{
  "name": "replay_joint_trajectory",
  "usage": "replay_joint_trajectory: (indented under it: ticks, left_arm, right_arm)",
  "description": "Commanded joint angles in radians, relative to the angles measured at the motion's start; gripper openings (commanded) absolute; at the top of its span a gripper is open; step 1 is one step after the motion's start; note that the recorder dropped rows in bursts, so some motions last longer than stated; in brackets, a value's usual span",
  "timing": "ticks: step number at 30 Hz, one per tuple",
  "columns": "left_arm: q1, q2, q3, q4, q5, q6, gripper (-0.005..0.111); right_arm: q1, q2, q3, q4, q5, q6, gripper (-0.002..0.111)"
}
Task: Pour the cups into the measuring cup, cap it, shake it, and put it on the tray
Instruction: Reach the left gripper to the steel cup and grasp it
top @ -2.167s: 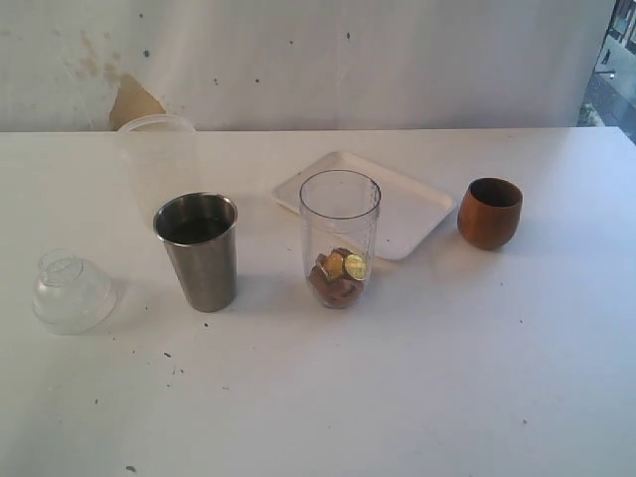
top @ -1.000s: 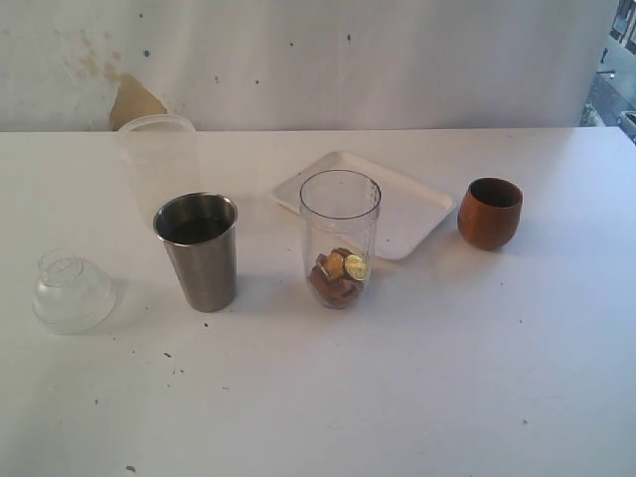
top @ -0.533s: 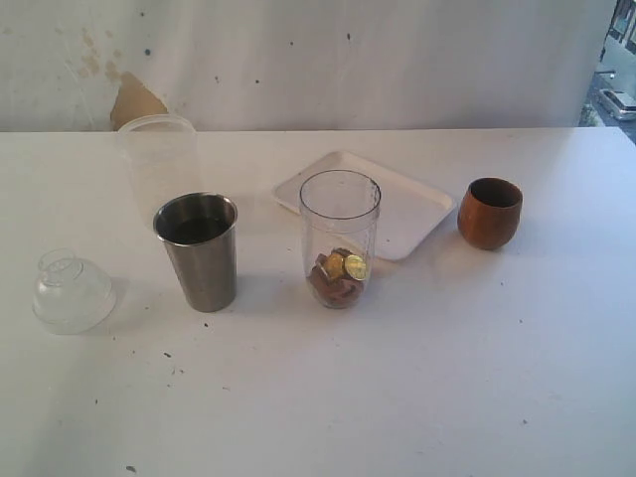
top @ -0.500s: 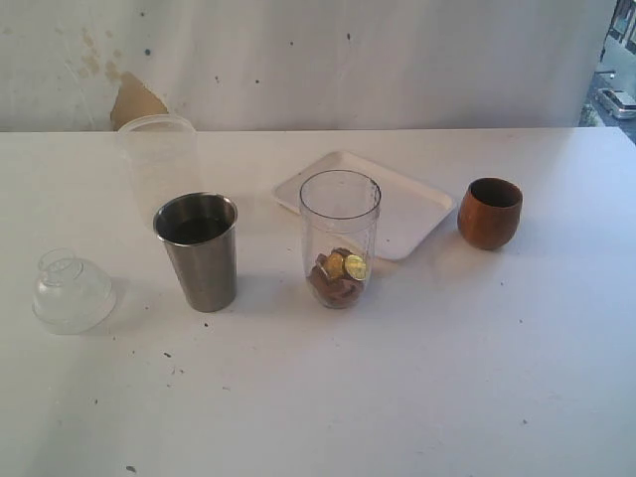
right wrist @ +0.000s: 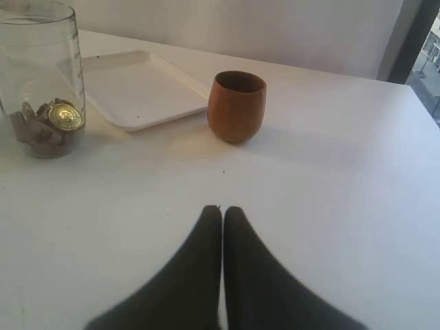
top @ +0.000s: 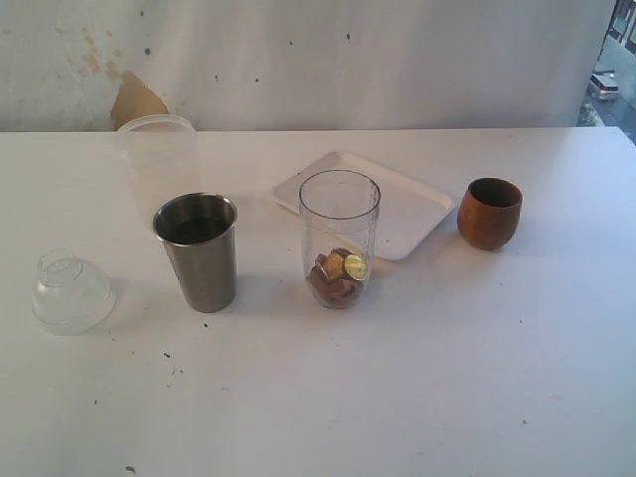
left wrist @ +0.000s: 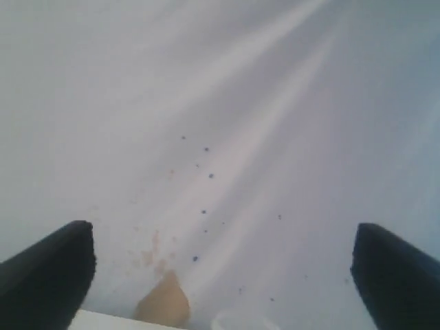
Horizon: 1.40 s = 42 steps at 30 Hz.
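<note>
Steel tumbler (top: pixel 198 253) awaits its pour on the tabletop (top: pixel 397 378).
Rigid, slick and tapered, it is likely best gripped mid-wall; left tool (left wrist: pixel 221 237) spread apart, right tool (right wrist: pixel 221 213) pressed together.

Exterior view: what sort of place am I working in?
Likely a makeshift lab or workshop bench: a speckled white tabletop, a stained white wall with a chipped patch behind it, and a window at the right edge.
</note>
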<state>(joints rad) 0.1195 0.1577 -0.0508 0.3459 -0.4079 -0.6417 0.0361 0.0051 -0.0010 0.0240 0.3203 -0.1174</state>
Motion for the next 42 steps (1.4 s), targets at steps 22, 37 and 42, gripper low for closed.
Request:
replay_joint_trajectory:
  ticks: [22,37,42]
  left_arm:
    - [-0.299,1.411,-0.249,0.365,-0.566,0.330,0.089]
    - [-0.325,1.741,-0.466,0.262,-0.614,0.388,0.089]
    - [-0.325,1.814,-0.528,0.280,-0.616,0.388,0.089]
  right_arm:
    - [0.002,-0.005,0.001,0.005,-0.008,0.002,0.001]
    - [0.002,-0.005,0.001,0.005,-0.008,0.002,0.001]
    - [0.002,-0.005,0.001,0.005,-0.008,0.002,0.001]
